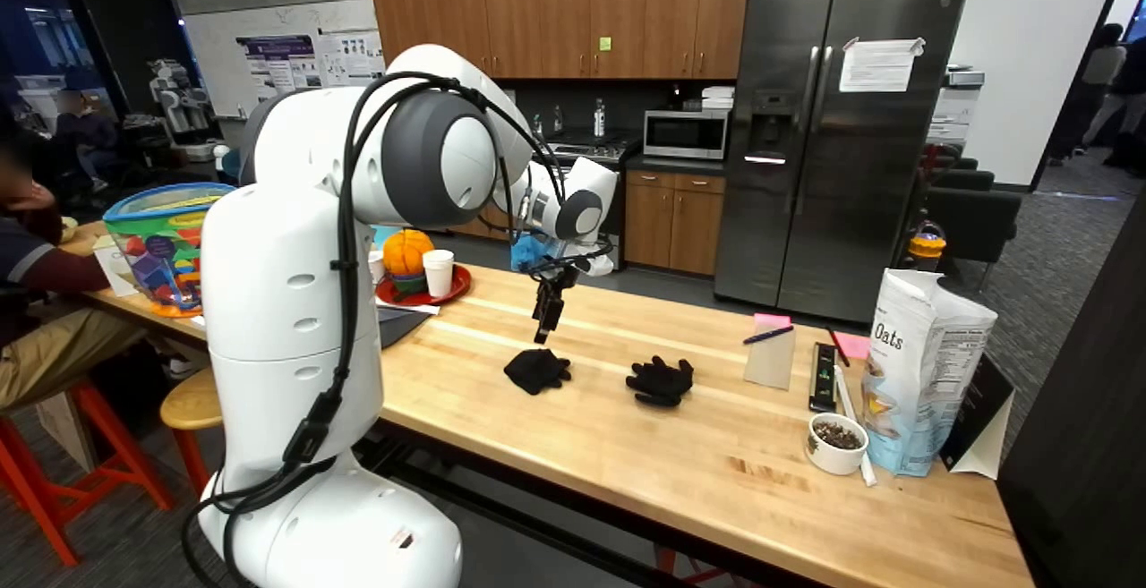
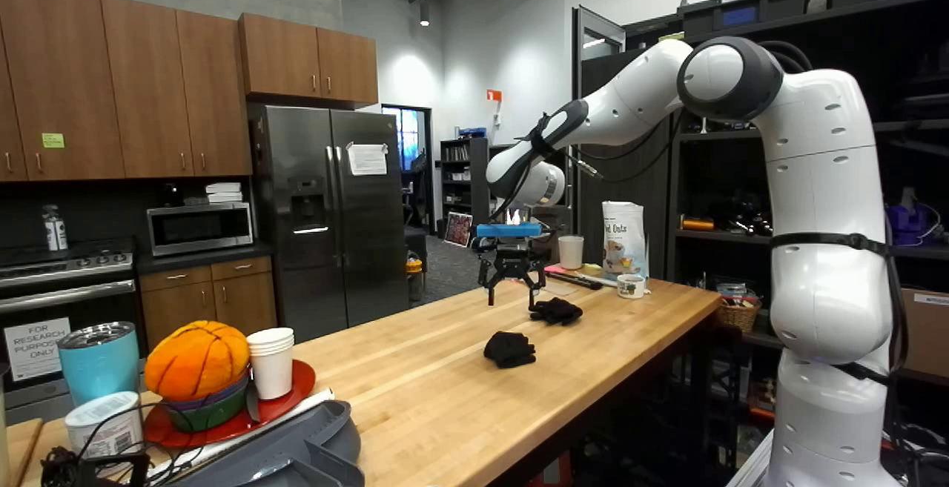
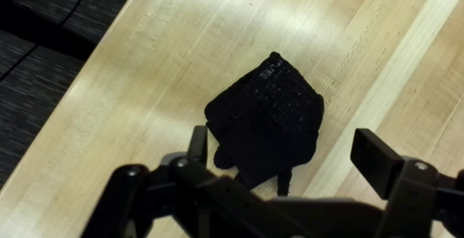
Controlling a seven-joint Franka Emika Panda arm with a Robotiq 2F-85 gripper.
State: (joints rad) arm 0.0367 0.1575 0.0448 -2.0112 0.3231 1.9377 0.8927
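My gripper point(image 3: 281, 136) is open and empty, fingers pointing down above the wooden table. It shows in both exterior views point(image 1: 543, 336) point(image 2: 511, 299). A bunched black glove-like bundle point(image 3: 268, 122) lies on the table below the fingers, apart from them. One face has a textured patch, and finger-like ends stick out beneath it. The bundle shows in both exterior views point(image 1: 537, 370) point(image 2: 509, 350). A black glove point(image 1: 660, 381) lies spread on the table a short way off, also in an exterior view point(image 2: 556, 311). It is out of the wrist view.
A red plate point(image 2: 305, 391) with an orange plush ball point(image 2: 196, 361) and stacked white cups point(image 2: 271, 365) stands at one table end, beside a grey tray point(image 2: 296, 446). An oats bag point(image 1: 922, 373) and white bowl point(image 1: 834, 458) stand at the opposite end. The table edge point(image 3: 108, 31) runs nearby.
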